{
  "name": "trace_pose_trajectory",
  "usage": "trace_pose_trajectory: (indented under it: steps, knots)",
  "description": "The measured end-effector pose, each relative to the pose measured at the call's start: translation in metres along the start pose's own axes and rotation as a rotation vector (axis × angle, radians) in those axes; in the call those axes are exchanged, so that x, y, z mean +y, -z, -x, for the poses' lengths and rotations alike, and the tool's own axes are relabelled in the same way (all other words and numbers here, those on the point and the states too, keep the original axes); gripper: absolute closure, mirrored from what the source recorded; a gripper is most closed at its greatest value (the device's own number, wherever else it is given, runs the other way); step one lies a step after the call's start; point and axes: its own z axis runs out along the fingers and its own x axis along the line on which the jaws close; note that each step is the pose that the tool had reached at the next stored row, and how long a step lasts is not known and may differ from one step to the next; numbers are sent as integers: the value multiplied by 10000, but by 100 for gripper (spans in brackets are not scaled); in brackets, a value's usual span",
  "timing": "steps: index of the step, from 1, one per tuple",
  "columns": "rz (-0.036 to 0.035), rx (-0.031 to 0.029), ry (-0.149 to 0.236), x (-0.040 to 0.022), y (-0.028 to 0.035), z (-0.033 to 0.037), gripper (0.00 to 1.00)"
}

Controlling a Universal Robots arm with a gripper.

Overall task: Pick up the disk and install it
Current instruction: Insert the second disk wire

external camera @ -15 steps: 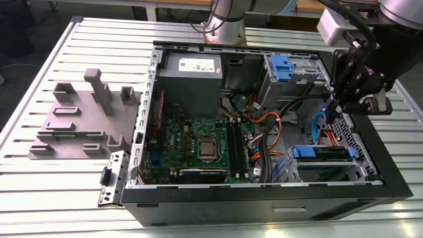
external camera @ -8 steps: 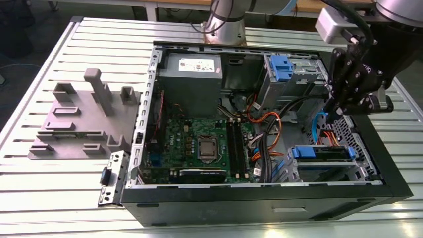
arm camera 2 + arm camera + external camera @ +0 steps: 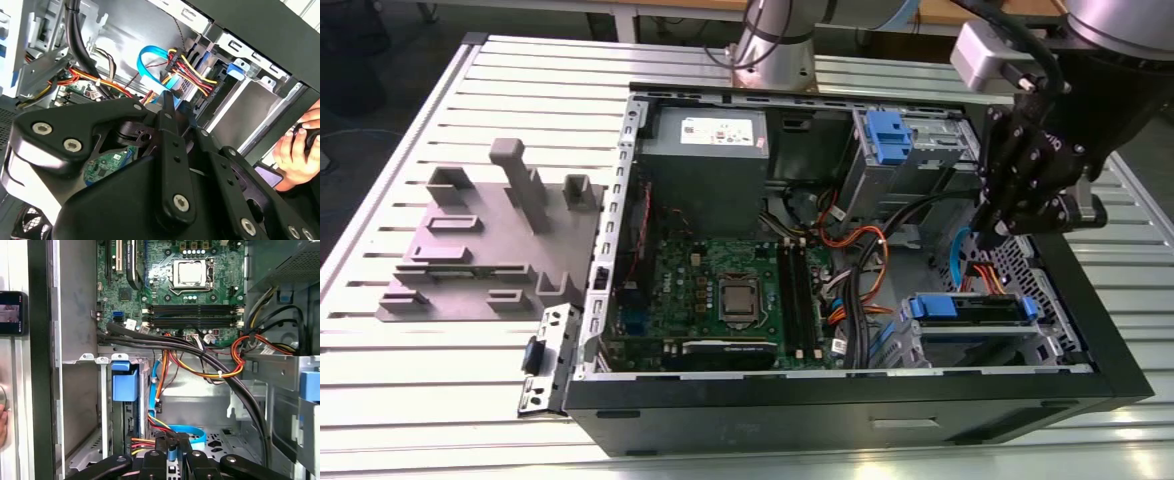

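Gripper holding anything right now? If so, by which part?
Cannot tell: the black gripper hangs near the red and yellow cables inside the open black computer case; whether it grips anything is hidden.

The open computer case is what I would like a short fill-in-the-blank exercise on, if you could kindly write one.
1. By the exterior view's sides, the tool hangs over the ____ part of the open computer case.
2. The drive carrier in the bay near the tool is coloured ____.
3. The grey fixture stands on the slatted table to the exterior view's ____ of the case.
4. The power-supply box carries a ____ label.

Missing words: right; blue; left; white.
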Motion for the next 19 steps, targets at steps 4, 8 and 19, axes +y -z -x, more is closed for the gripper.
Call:
trace_pose_trajectory:
  steps: [4, 8, 19]
  knots:
    - [10, 83, 7, -2, -31, 11, 76]
    - [11, 88, 5, -4, -36, 12, 84]
    - [10, 86, 16, 12, -60, -80, 84]
